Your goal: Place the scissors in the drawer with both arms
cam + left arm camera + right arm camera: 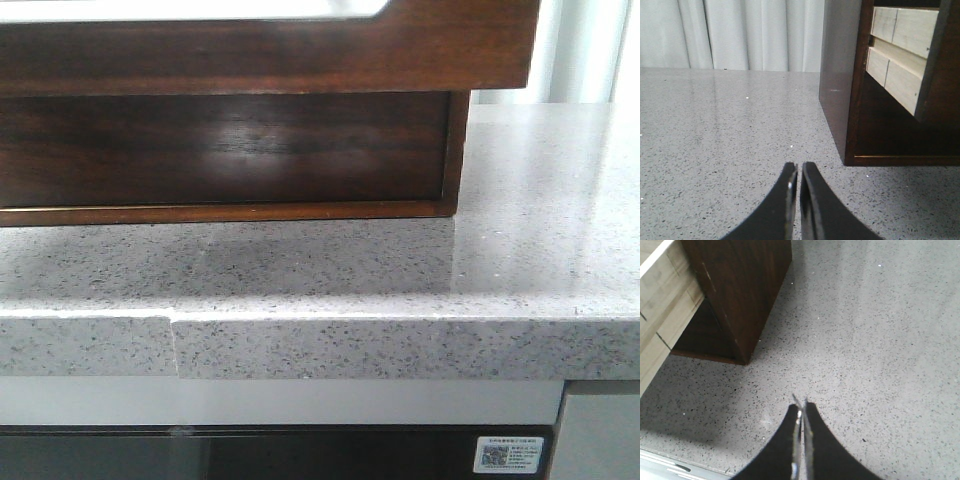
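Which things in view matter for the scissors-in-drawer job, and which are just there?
Job: drawer; left tool and right tool, both shut. Scissors not in view.
Just there: cabinet; countertop; curtain; sticker.

The drawer [270, 45], dark reddish-brown and glossy with a plain front, is seen pulled out across the top of the front view; a pale rounded-corner shape lines its upper edge.
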Controlling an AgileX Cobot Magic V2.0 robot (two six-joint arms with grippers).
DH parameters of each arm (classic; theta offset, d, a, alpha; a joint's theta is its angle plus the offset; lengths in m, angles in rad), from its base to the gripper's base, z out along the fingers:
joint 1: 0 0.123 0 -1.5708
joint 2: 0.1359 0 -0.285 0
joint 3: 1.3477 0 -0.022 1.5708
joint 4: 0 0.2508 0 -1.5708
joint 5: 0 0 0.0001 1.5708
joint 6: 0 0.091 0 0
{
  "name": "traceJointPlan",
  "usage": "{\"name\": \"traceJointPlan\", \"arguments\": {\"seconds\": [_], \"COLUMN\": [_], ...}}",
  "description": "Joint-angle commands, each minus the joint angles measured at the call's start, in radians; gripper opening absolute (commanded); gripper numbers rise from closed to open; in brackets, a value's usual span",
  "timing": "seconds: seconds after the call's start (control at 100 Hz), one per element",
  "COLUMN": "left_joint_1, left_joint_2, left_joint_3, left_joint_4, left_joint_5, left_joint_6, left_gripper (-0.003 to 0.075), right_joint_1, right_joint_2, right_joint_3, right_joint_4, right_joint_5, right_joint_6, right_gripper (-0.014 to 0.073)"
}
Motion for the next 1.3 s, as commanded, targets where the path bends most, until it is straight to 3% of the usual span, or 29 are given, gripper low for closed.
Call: {"name": "traceJointPlan", "arguments": {"seconds": [0.0,0.49,0.8,1.1,1.15,1.25,1.29], "left_joint_1": [0.002,0.002,0.002,0.002,0.002,0.002,0.002], "left_joint_2": [-0.031,-0.031,-0.031,-0.031,-0.031,-0.031,-0.031], "left_joint_3": [0.036,0.036,0.036,0.036,0.036,0.036,0.036], "left_joint_4": [0.002,0.002,0.002,0.002,0.002,0.002,0.002], "left_joint_5": [-0.083,-0.083,-0.083,-0.083,-0.083,-0.083,-0.083], "left_joint_6": [-0.012,-0.012,-0.012,-0.012,-0.012,-0.012,-0.012], "left_gripper": [-0.002,-0.002,-0.002,-0.002,-0.002,-0.002,-0.002], "right_joint_1": [-0.005,-0.003,-0.006,-0.006,-0.006,-0.006,-0.006], "right_joint_2": [-0.001,-0.053,-0.427,-0.584,-0.584,-0.587,-0.599], "right_joint_3": [-0.026,-0.008,0.388,0.633,0.658,0.708,0.723], "right_joint_4": [0.01,0.008,-0.024,-0.03,-0.095,-0.362,-0.387], "right_joint_5": [-0.057,-0.075,-0.569,-0.749,-0.783,-0.878,-0.896], "right_joint_6": [0.001,0.001,-0.001,0.009,0.08,0.324,0.359], "right_gripper": [-0.0069,-0.0069,-0.0069,-0.0069,-0.0069,-0.0069,-0.0069]}}
